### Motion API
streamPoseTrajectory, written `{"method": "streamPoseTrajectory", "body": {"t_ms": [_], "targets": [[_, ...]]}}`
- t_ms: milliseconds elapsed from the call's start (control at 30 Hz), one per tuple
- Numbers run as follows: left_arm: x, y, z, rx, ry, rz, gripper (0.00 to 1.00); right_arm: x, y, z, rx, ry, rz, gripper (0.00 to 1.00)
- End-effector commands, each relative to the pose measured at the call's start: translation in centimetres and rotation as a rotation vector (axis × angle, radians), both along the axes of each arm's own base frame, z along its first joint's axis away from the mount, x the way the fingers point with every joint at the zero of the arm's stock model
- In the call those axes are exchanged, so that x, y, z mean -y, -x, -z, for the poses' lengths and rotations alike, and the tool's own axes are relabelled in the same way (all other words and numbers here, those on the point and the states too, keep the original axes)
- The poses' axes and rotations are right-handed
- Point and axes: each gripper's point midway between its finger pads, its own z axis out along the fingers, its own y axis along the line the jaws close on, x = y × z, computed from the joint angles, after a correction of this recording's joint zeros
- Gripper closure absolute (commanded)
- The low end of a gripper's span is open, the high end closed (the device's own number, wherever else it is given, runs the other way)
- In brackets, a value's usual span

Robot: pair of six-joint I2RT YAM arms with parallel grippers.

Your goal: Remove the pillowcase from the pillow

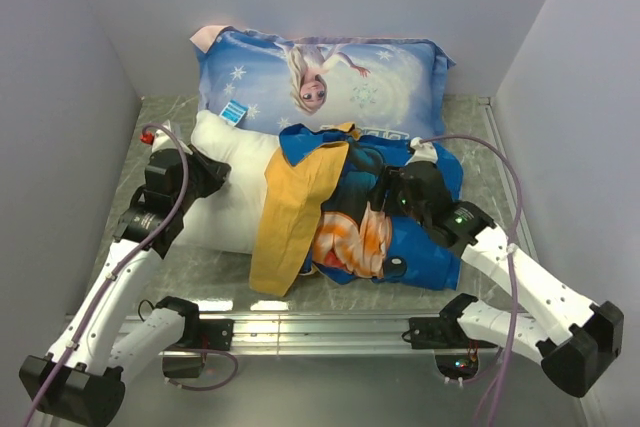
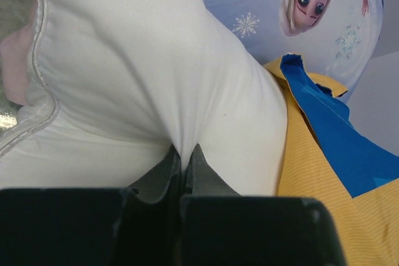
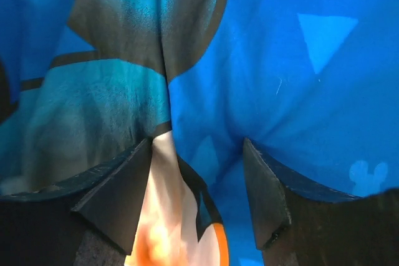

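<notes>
Our left fingers [image 2: 161, 175] are clenched on a pinch of the white pillow [image 2: 156, 60]. Our right fingers [image 3: 118, 204] stand spread, pressed into the blue side of the pillowcase [image 3: 280, 91] with a ridge of its cloth between them, not clamped. The pillowcase covers only the pillow's right half, a yellow flap hanging at the middle. The left half lies bare on the desk [image 1: 215, 267]. The Elsa pillow [image 1: 320, 72] lies just behind, touching.

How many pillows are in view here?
2. The plain white pillow lies centre-left, its right part inside the pillowcase; the Elsa-print pillow lies behind it at the back wall. Nothing suggests a hidden third.
</notes>
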Motion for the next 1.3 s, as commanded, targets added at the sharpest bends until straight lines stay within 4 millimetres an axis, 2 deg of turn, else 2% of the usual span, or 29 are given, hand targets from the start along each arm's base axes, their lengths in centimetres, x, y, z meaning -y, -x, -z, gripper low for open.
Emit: {"method": "streamPoseTrajectory", "body": {"t_ms": [0, 67, 100, 167, 200, 267, 300, 333, 367, 400, 433, 467, 500, 533, 567, 633, 767, 800, 867, 900, 1033, 1200, 1267], "targets": [[0.0, -0.7, -6.5, 0.194, 0.041, -0.004, 1.0, -1.4, -1.8, -2.0, 0.07, -0.044, 0.003, 0.34], [0.0, -0.6, -6.8, 0.199, 0.042, -0.003, 1.0, -0.8, -2.0, -1.2, 0.055, -0.015, 0.036, 0.42], [-0.1, -0.5, -7.4, 0.213, 0.041, -0.003, 1.0, -0.3, -2.0, -1.0, 0.051, 0.002, 0.057, 0.61], [-0.5, 0.0, -8.5, 0.232, 0.033, -0.014, 1.0, 1.0, -2.1, -1.1, 0.057, 0.024, 0.113, 0.84], [-1.0, 0.4, -10.2, 0.268, 0.028, -0.03, 1.0, 2.1, -2.1, -1.5, 0.063, 0.02, 0.145, 0.99], [-1.5, 0.9, -11.7, 0.282, 0.016, -0.044, 1.0, 3.7, -2.3, -2.5, 0.081, 0.023, 0.196, 1.0], [-2.2, 1.5, -14.1, 0.332, 0.01, -0.065, 1.0, 4.7, -2.2, -3.0, 0.085, 0.028, 0.214, 1.0], [-2.6, 1.8, -15.0, 0.347, 0.002, -0.08, 1.0, 6.4, -2.6, -3.6, 0.092, 0.025, 0.266, 1.0], [-3.0, 2.1, -15.6, 0.351, -0.008, -0.093, 1.0, 7.3, -2.7, -4.0, 0.099, 0.023, 0.289, 1.0], [-3.5, 2.7, -17.6, 0.387, -0.02, -0.109, 1.0, 8.4, -2.6, -4.5, 0.104, 0.028, 0.306, 1.0], [-3.8, 2.9, -18.4, 0.396, -0.024, -0.119, 0.99, 10.3, -2.9, -5.3, 0.111, 0.017, 0.361, 1.0], [-4.1, 3.1, -18.7, 0.394, -0.033, -0.129, 1.0, 11.1, -3.0, -5.6, 0.115, 0.012, 0.381, 1.0], [-4.5, 3.5, -20.1, 0.422, -0.037, -0.141, 1.0, 12.1, -3.0, -6.0, 0.119, 0.013, 0.4, 1.0], [-4.9, 3.6, -20.6, 0.429, -0.044, -0.161, 1.0, 12.9, -3.1, -6.6, 0.128, 0.003, 0.422, 1.0], [-5.3, 3.8, -21.0, 0.434, -0.05, -0.177, 1.0, 14.7, -3.2, -7.0, 0.131, 0.001, 0.475, 1.0], [-6.2, 4.3, -22.2, 0.451, -0.062, -0.218, 1.0, 16.2, -3.5, -7.4, 0.126, -0.007, 0.514, 1.0], [-7.3, 5.3, -24.4, 0.486, -0.079, -0.261, 1.0, 19.0, -4.3, -7.3, 0.117, -0.06, 0.613, 1.0], [-7.6, 5.8, -25.6, 0.507, -0.076, -0.269, 1.0, 20.4, -4.6, -6.9, 0.098, -0.086, 0.652, 1.0], [-8.0, 6.3, -26.3, 0.513, -0.081, -0.283, 1.0, 21.5, -5.0, -6.7, 0.087, -0.125, 0.685, 1.0], [-8.1, 6.7, -27.1, 0.533, -0.08, -0.287, 1.0, 22.9, -5.2, -6.6, 0.088, -0.152, 0.733, 1.0], [-8.6, 7.4, -29.1, 0.551, -0.104, -0.298, 0.99, 25.4, -5.1, -6.4, 0.09, -0.206, 0.81, 1.0], [-9.6, 9.3, -32.2, 0.615, -0.111, -0.33, 1.0, 27.9, -4.9, -6.1, 0.075, -0.199, 0.904, 1.0], [-9.7, 9.7, -32.7, 0.627, -0.111, -0.33, 1.0, 28.0, -5.1, -5.9, 0.064, -0.222, 0.901, 1.0]]}}
